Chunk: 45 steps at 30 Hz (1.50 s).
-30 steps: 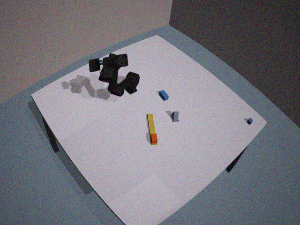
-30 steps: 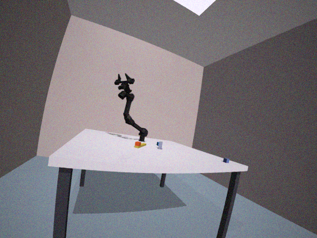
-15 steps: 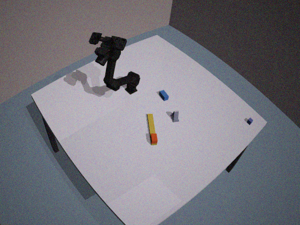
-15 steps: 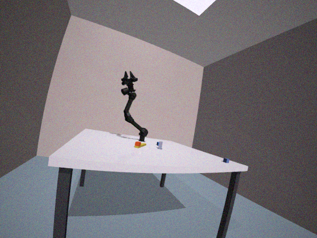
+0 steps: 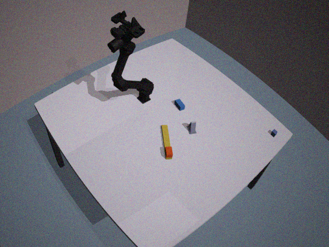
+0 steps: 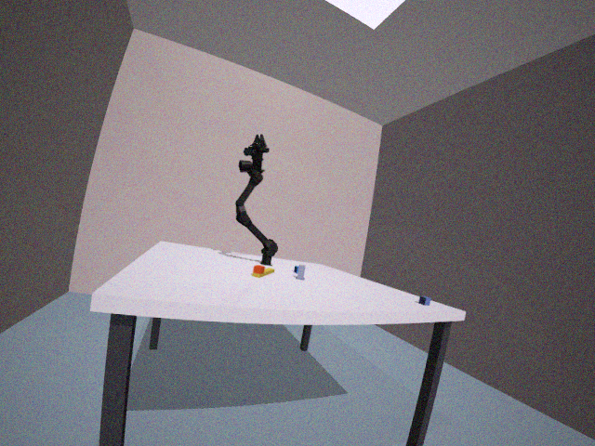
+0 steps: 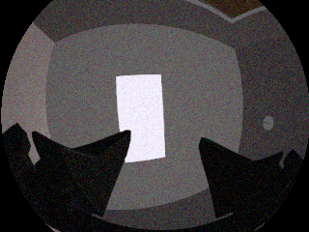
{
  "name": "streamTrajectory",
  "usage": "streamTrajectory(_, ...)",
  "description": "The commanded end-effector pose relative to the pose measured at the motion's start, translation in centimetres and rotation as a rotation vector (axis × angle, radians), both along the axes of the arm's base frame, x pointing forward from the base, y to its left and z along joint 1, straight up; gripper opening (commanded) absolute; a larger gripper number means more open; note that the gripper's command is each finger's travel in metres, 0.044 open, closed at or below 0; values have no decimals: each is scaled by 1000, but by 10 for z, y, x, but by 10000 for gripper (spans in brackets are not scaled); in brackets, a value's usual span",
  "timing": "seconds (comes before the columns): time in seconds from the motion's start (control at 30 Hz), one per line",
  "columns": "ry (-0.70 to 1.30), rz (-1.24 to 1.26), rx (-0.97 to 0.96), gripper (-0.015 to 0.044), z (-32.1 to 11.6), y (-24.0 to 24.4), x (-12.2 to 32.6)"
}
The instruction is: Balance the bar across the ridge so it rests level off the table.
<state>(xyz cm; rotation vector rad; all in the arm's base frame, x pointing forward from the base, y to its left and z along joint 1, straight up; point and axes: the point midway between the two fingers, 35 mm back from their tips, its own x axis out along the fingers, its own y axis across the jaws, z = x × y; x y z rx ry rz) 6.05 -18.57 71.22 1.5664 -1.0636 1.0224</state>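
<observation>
The yellow bar (image 5: pixel 166 136) (image 6: pixel 267 272) lies flat on the table (image 5: pixel 92 148) (image 6: pixel 191 307), with an orange block (image 5: pixel 168 152) (image 6: pixel 258 268) on its end away from the arm's base. The ridge (image 5: pixel 193 127) (image 6: pixel 300 271), a small upright grey-lavender piece, stands apart from the bar, to its right in the top and exterior views. My gripper (image 5: pixel 128 15) (image 6: pixel 259 136) (image 7: pixel 166 139) is open and empty, raised high above the table and pointing up, far from the bar and ridge. The wrist view shows only ceiling and walls between and around the fingers.
A blue block (image 5: pixel 179 104) (image 6: pixel 296 268) lies between the ridge and the arm's base. A small dark blue cube (image 5: pixel 273 133) (image 6: pixel 424 300) sits near the table's right corner. A bright rectangular panel (image 7: pixel 140 116) shows on the ceiling.
</observation>
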Motion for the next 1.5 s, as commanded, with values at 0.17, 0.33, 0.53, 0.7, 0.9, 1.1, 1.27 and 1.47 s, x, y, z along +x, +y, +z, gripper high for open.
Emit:
streamTrajectory(0.17,-8,-175,-210,315,13,73,-22)
streamTrajectory(0.33,-18,-272,-317,315,15,110,-29)
streamTrajectory(0.53,-23,-453,-468,315,16,154,-30)
streamTrajectory(0.7,-30,-624,-613,315,13,195,-25)
streamTrajectory(0.9,-42,-831,-795,315,4,242,-11)
streamTrajectory(1.1,-60,-1022,-978,315,-10,284,10)
streamTrajectory(1.27,-78,-1139,-1116,315,-26,311,30)
streamTrajectory(1.47,-99,-1274,-1286,315,-48,337,59)
